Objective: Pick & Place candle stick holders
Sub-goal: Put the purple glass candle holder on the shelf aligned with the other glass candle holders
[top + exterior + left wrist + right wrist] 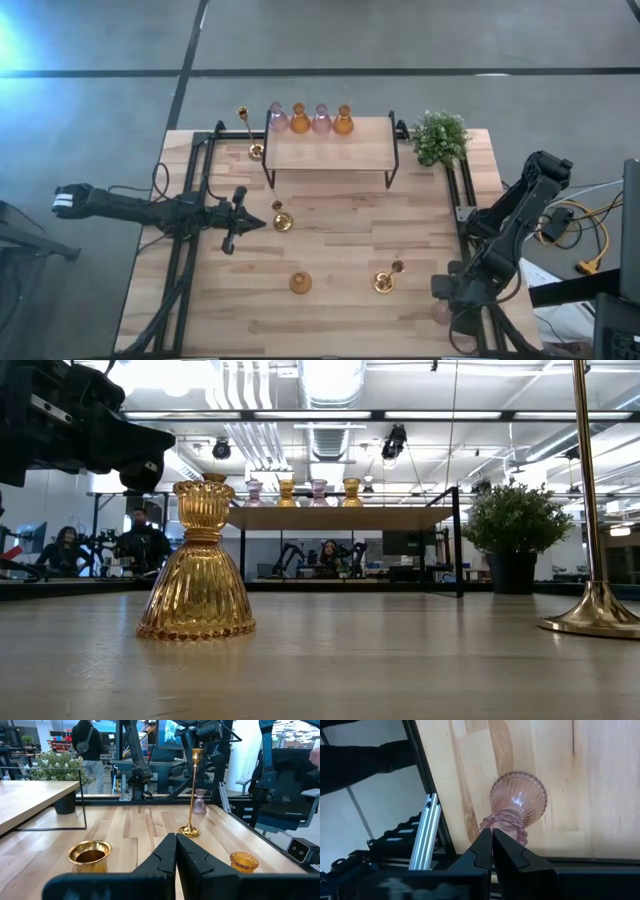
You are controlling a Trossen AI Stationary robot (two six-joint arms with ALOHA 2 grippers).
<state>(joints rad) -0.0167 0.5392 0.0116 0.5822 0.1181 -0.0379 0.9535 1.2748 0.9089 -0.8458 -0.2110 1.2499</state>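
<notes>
From the high view I see the left pincer [252, 222] over the middle-left of the wooden bench [330, 310], fingers closed and holding nothing, just beside a gold candlestick [281, 219]. The right pincer [440, 287] is low at the right edge of the bench, also closed. On the raised shelf [330, 152] four glass holders [310, 119] stand in a row at the back edge, pink and amber in turn. An amber holder [300, 283] and a second gold candlestick [384, 281] stand free near the front, and a third gold candlestick [244, 117] stands by the left end of the shelf.

In the low view the amber holder [197, 565] is bell-shaped, with ribbed translucent glass and a beaded foot. The gold one [594, 510] has a thin shiny stem on a round base, so I judge that it will tip easily.

The left wrist view looks over the closed fingers [176, 862] at a gold cup [90, 855] just in front of them. A forward push with closed fingers could knock it over.

The right wrist view shows a pink holder [515, 807] of ribbed glass near the edge of the bench. The closed fingertips [492, 847] are over its top rim, but I cannot tell if they touch it. A nudge here may tip it over.
</notes>
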